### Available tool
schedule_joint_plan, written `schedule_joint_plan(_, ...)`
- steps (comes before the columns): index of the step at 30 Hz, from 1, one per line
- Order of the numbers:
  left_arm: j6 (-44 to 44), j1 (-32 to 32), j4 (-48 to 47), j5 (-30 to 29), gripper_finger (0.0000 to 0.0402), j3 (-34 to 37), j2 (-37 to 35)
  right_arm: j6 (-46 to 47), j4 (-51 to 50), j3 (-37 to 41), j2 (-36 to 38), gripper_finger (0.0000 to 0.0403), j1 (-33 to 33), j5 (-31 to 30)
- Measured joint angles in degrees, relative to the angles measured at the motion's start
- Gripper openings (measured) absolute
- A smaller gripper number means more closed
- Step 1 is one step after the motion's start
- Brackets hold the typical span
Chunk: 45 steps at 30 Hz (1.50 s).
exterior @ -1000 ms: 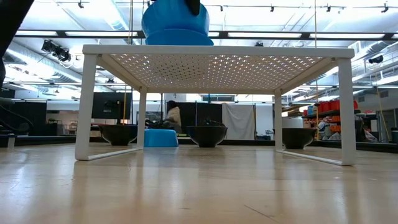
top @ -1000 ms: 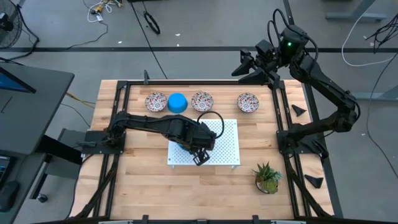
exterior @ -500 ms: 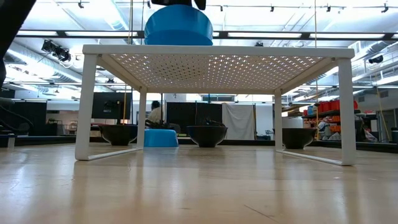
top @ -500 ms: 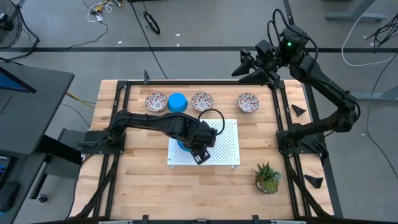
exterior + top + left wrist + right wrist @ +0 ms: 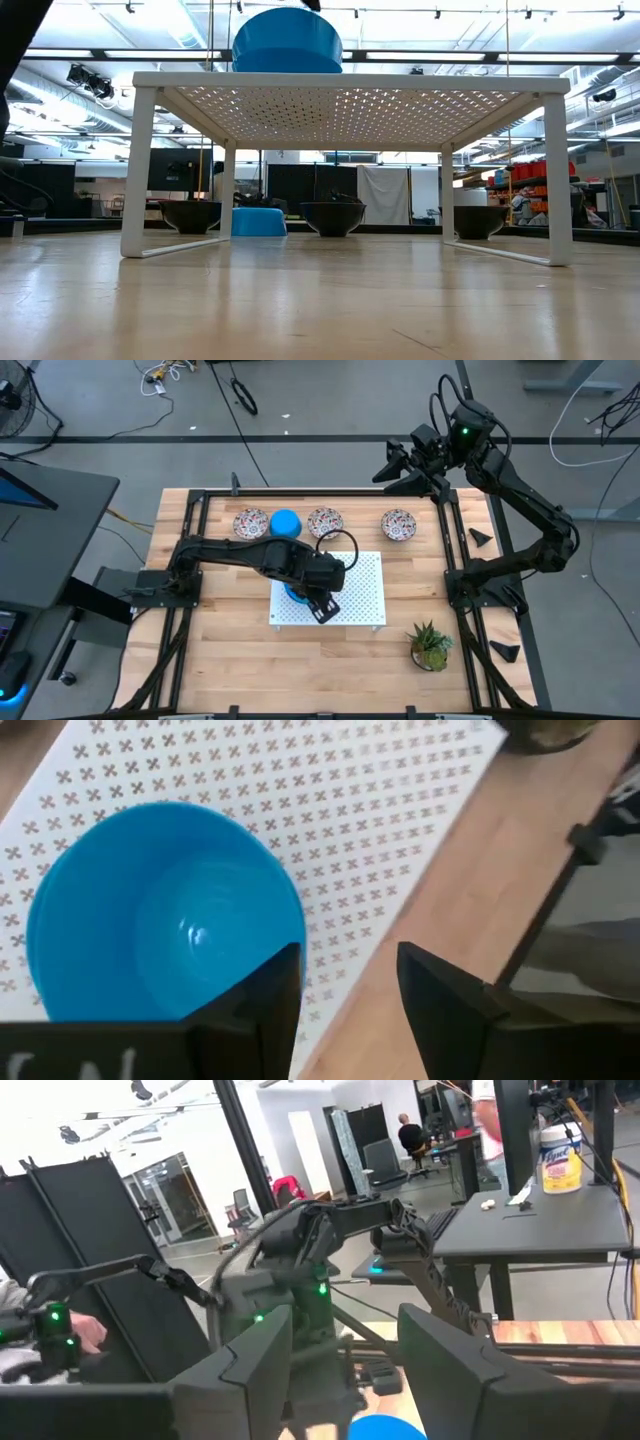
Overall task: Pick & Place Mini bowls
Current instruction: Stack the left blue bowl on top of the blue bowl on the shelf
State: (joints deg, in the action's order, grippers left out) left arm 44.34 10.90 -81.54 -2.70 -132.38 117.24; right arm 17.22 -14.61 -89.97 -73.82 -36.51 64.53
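Left pincer (image 5: 345, 985) now open, blue bowl (image 5: 160, 910) near board (image 5: 400, 810) edge

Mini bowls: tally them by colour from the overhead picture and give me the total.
Blue bowls: 2, one on the white perforated board under the left gripper at, one in the back row.
Floral bowls: 3, all in the back row.
Total in view: 5.

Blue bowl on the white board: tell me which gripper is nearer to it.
Left. The left gripper hangs open right over the blue bowl on the white board; the right gripper waits beyond the table's far edge.
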Motion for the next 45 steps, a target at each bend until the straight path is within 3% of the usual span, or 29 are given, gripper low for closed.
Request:
schedule_joint_plan(8,0.0,1.1,7.5,3.5,0.0165,-0.1,-1.8,-1.8,-0.5,0.0,0.0,0.0185,0.0,0.0)
schedule_joint_plan(15,0.0,2.5,4.8,3.9,0.0165,0.2,0.0,-2.2,-1.5,0.0,0.0,0.0185,0.0,0.0)
schedule_joint_plan(25,3.1,2.1,-3.5,-0.4,0.0165,0.2,2.7,-4.2,-2.3,0.0,0.0,0.0185,0.2,0.0)
schedule_joint_plan(41,4.8,1.1,0.8,2.8,0.0165,0.0,1.8,-4.3,-2.2,0.0,0.0,0.0185,0.2,0.0)
schedule_joint_plan(45,4.9,1.1,0.2,-0.5,0.0165,-0.1,-0.1,-4.6,-2.3,0.0,0.0,0.0185,0.2,0.0)
